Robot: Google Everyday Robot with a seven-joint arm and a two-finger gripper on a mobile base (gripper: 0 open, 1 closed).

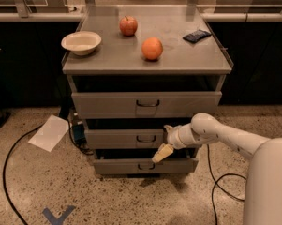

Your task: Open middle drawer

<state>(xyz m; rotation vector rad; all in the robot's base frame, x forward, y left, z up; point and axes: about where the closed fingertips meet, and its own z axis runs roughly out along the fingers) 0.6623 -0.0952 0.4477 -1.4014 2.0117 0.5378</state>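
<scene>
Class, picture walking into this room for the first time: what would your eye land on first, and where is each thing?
A white robot arm reaches in from the right, its gripper at the middle drawer, just right of its handle. On the grey cart top, an orange and an apple glow against the metal, a white bowl at the left.

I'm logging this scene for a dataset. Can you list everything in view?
cart: one, grey metal, centre
bowl: one, white, cart top, left
apple: one, red, cart top, rear
orange: one, orange, cart top, middle
packet: one, dark blue, cart top, right
top drawer: one, grey, tallest front
middle drawer: one, grey, beneath it
bottom drawer: one, grey, lowest
paper: one, white, floor, left of cart
cable: black, floor, left
tape mark: one, blue, floor, front left
arm: one, white, reaching from right
gripper: one, pale, before middle drawer, right of its handle
</scene>
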